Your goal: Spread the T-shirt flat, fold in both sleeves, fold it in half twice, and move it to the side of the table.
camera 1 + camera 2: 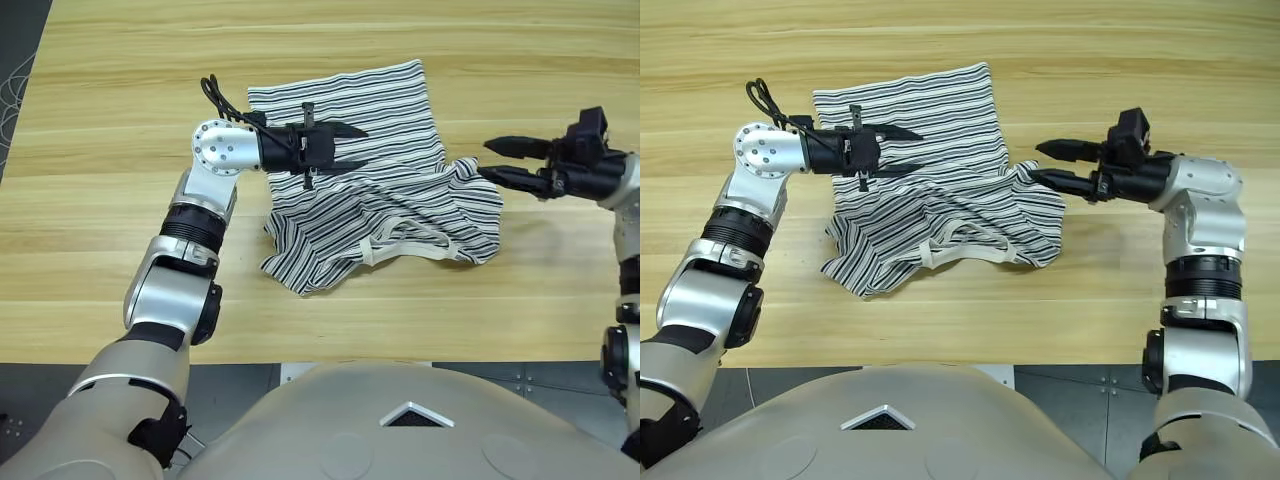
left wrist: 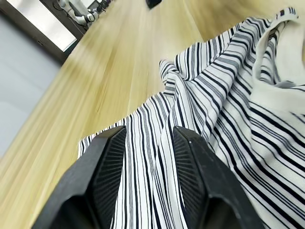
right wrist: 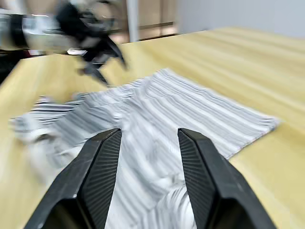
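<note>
A black-and-white striped T-shirt (image 1: 400, 125) lies crumpled near the middle of a light wooden desk (image 1: 120, 120). Its far part lies fairly flat, while the near part is bunched into loose folds, with a cream neck band (image 1: 400, 245) looping across the heap toward the desk's near edge. The left gripper (image 1: 355, 148) hangs over the shirt's left half, pointing to the right, its two black fingers spread apart and holding nothing; from the head views it is unclear whether it touches the cloth. The left wrist view looks past those parted fingers (image 2: 114, 162) and brings out what the head views do not: the stripes running between them, the ridges of the folds and the cream band close up. The right gripper (image 1: 485, 158) hovers just beside the shirt's right edge, pointing left, fingers likewise spread and empty. The right wrist view looks across the shirt from that side, showing the flat corner lying on the desk and, farther off, the left gripper as a dark blur above the cloth.
</note>
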Action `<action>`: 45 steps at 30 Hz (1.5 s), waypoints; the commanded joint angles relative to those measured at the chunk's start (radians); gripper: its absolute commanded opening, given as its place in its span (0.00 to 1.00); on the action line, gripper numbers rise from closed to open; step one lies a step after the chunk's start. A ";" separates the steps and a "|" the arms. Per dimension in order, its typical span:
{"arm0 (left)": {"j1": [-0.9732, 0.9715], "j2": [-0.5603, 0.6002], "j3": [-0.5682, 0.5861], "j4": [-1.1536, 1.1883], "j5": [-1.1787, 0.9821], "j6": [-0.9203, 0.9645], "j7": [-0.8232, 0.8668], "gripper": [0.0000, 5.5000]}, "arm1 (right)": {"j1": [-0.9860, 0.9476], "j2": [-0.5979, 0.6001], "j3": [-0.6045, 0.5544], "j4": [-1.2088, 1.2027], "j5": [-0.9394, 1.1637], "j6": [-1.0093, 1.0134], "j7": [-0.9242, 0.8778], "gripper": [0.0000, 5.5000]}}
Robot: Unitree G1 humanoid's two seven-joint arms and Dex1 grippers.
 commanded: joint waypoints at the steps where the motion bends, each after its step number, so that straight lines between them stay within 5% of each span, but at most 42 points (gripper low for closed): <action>1: 0.158 0.095 -0.061 -0.270 -0.060 0.101 -0.126 0.33 | -0.193 0.183 0.107 0.295 -0.235 -0.155 -0.283 0.40; 5: 0.357 0.238 -0.155 -0.529 -0.047 0.164 -0.232 0.33 | -0.332 0.333 0.193 0.551 -0.409 -0.207 -0.499 0.40; 8: 0.414 0.300 -0.187 -0.491 0.069 0.136 -0.197 0.33 | -0.391 0.383 0.240 0.671 -0.514 -0.189 -0.649 0.40; 18: 0.555 0.447 -0.239 -0.451 0.180 0.068 -0.123 0.33 | -0.406 0.321 0.289 0.779 -0.687 -0.062 -0.883 0.40; 24: 0.571 0.464 -0.233 -0.484 0.176 0.064 -0.086 0.33 | -0.409 0.330 0.250 0.767 -0.670 -0.096 -0.882 0.40; 29: 0.647 0.588 -0.159 -0.845 0.188 0.054 -0.061 0.33 | -0.401 0.368 0.239 0.735 -0.667 -0.177 -0.850 0.40; 39: 0.584 0.574 -0.018 -1.143 0.058 0.198 0.007 0.33 | -0.382 0.364 0.190 0.638 -0.622 -0.304 -0.779 0.40; 45: 0.398 0.398 -0.025 -0.711 0.055 0.251 0.097 0.33 | -0.268 0.291 0.129 0.415 -0.533 -0.336 -0.684 0.40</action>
